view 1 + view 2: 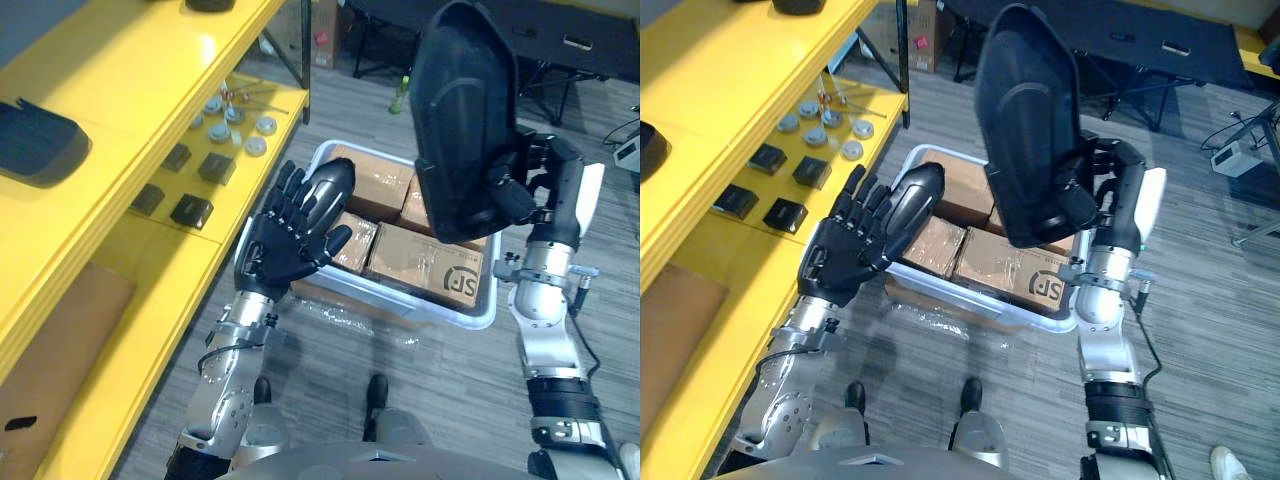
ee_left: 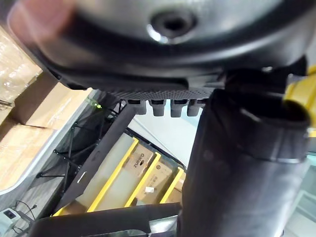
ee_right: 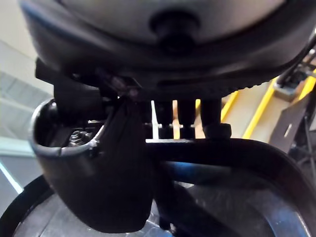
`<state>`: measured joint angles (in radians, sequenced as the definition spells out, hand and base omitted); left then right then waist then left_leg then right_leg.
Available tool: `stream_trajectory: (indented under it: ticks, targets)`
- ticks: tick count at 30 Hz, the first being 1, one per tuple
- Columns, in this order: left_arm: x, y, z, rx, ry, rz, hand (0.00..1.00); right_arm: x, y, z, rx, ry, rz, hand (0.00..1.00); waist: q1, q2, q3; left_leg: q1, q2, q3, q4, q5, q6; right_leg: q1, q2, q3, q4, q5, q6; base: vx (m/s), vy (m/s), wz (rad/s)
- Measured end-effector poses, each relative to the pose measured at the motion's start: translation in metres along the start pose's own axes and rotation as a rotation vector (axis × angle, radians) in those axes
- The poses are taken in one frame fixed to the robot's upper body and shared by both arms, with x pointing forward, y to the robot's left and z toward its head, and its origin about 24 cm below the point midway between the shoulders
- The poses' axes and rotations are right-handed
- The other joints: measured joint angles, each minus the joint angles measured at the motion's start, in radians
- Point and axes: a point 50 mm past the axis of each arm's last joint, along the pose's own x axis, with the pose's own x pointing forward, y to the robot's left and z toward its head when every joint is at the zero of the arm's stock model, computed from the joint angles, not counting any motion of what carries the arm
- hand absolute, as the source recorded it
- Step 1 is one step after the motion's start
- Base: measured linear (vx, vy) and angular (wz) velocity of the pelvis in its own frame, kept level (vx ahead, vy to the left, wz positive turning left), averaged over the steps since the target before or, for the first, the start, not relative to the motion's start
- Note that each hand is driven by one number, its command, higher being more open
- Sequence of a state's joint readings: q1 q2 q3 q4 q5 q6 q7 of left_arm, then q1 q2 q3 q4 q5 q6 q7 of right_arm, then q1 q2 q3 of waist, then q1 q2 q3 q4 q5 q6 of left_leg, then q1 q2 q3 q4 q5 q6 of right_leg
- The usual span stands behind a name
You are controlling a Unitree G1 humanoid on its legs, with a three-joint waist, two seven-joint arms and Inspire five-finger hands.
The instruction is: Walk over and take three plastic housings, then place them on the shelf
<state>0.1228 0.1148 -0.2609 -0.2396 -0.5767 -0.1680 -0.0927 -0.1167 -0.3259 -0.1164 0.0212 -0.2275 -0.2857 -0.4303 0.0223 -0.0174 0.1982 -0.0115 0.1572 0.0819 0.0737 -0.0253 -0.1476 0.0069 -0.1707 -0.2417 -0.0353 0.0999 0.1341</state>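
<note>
**Right hand loaded beside the yellow shelf**

Not much writing to go by from where I stand. The one clear label is a dark printed mark (image 1: 460, 281) on the side of the nearest cardboard box (image 1: 420, 255), one of several packed in a white bin (image 1: 470, 316) on the floor, just right of the shelf. A box in the far background of the left wrist view also carries print, too small to make out.

The right hand (image 1: 515, 195) is raised high on the right. Its fingers are curled round the edge of a big black housing (image 1: 460, 110), which stands upright with its rounded end at the top, above the bin.

The left hand (image 1: 285, 240) is up in the middle, over the near left corner of the bin. Its fingers are only slightly bent and fanned out. A smaller, glossy dark housing (image 1: 328, 188) shows beyond them and the thumb, but the hand is open and empty.

A third dark housing (image 1: 35, 140) lies on the top level of the yellow shelf (image 1: 130, 70), far left, well apart from both hands. On the level below are small black blocks (image 1: 192, 210) and, farther along, a cluster of round grey discs (image 1: 256, 146).
</note>
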Motion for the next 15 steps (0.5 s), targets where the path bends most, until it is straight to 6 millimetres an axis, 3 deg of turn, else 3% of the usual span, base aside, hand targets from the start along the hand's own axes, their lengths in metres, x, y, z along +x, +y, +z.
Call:
stream_trajectory:
  ticks: [3,9,15]
  targets:
    - [0.002,-0.004,-0.007,0.019,0.036,0.0,1.0,-0.014,0.022,0.002,0.052,0.018,0.086,0.0,-0.001,0.004,-0.043,0.022,-0.002,0.005,-0.011,0.0,0.0,0.023,0.0,0.0,-0.019,0.005,0.001,-0.01,-0.003,-0.03]
    - [0.008,-0.019,-0.012,0.081,0.052,-0.05,1.0,-0.036,0.065,0.015,0.15,0.021,0.255,0.0,0.004,0.005,-0.054,0.037,-0.006,0.003,-0.013,0.004,0.001,0.049,-0.001,-0.004,-0.04,0.019,0.0,-0.02,0.002,0.0]
    - [0.012,-0.022,-0.021,0.137,0.096,-0.06,1.0,-0.048,0.083,0.02,0.194,0.033,0.318,0.0,0.003,0.005,-0.094,0.04,-0.009,-0.004,-0.027,0.012,0.002,0.05,-0.002,-0.012,-0.04,0.02,0.0,0.0,0.002,0.03]
